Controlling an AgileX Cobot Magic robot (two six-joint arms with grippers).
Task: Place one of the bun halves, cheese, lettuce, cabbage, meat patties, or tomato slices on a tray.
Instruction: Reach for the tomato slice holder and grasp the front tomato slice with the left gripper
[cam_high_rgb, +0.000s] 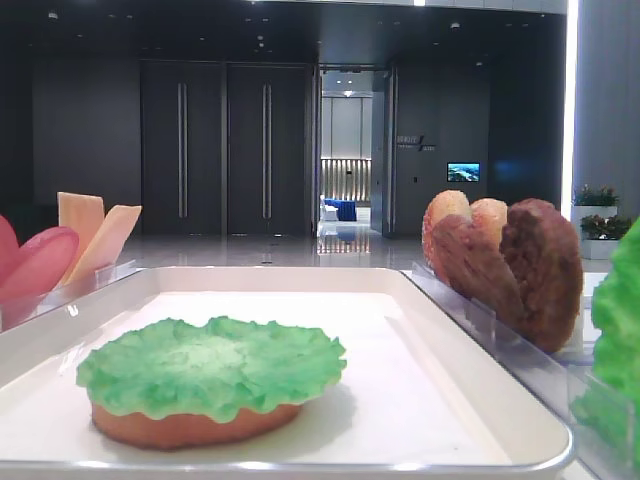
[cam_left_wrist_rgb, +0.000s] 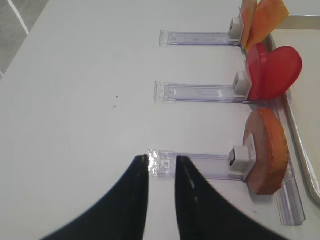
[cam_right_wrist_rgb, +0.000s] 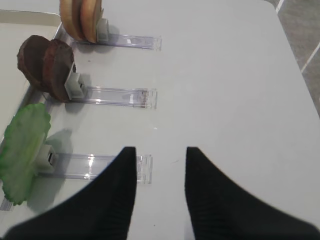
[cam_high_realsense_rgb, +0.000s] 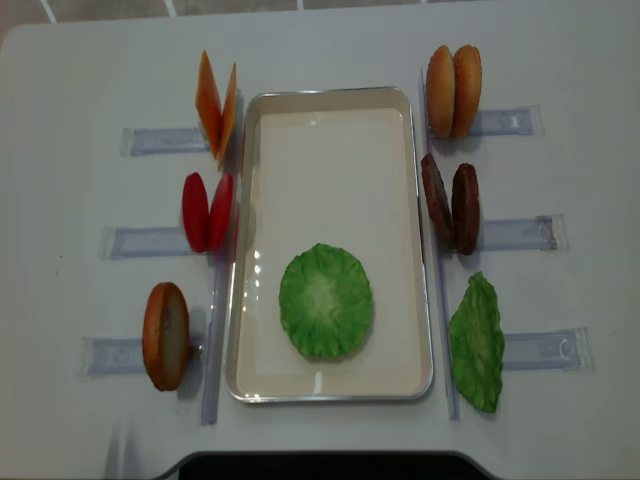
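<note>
On the white tray, near its front end, a lettuce leaf lies flat on top of a bun half. Left of the tray, upright in clear holders, stand cheese, tomato slices and one bun half. To the right are two bun halves, meat patties and another lettuce. My left gripper hovers short of the bare end of the bun's holder, its jaws narrowly apart and empty. The right gripper is open and empty beside the lettuce holder.
Clear plastic holders stretch outward from the tray on both sides. White tabletop lies beyond them to the right, and more of it to the left. Neither arm shows in the overhead view.
</note>
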